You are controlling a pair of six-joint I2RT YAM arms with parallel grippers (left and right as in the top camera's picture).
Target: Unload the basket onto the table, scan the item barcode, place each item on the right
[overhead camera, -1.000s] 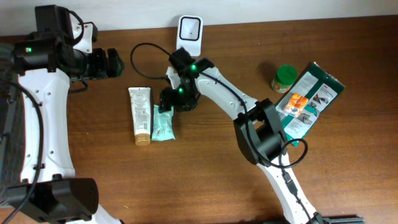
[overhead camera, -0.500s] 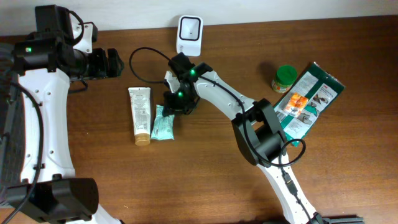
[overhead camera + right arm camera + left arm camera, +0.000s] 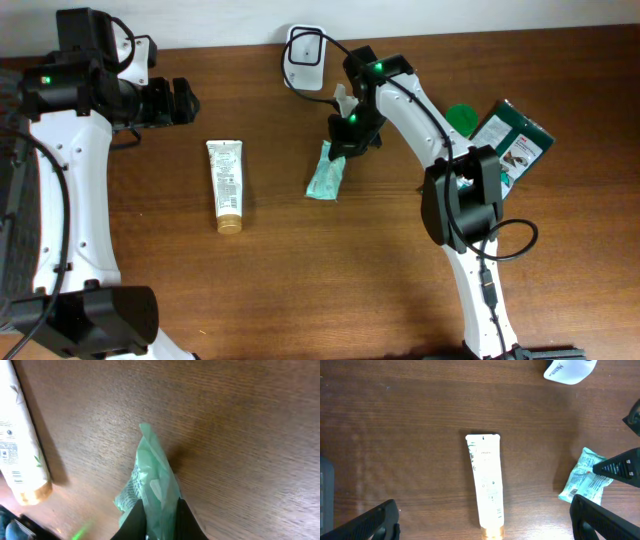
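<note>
Since a second ago our right hand [image 3: 343, 147] has carried the green packet [image 3: 326, 174] away from the white tube [image 3: 226, 185] and toward the scanner [image 3: 303, 52]. Its fingers have come together and now pinch the packet by its upper end. We judge the grip sits on that end so the rest of the packet hangs free to be turned toward the scanner, which stands near the hand, up and to its left, but not touching it. The tube lies alone on the worktop [image 3: 300, 290], well apart from the packet. Farther right, a green-lidded jar [image 3: 461, 117] and a dark green box [image 3: 520, 135] sit partly behind the arm. Our left hand [image 3: 183, 101] hovers at the far left with its fingers spread wide and holding nothing, likely kept out of the way.

Overhead gives us how hand and scanner stand to each other, but the wrist hides the grip. The right wrist view shows the fingers clamped on the packet's crimped end and a shadow on the wood beneath, which suggests it is lifted. The left wrist view shows the packet's printed face, though we cannot make out a barcode there.
</note>
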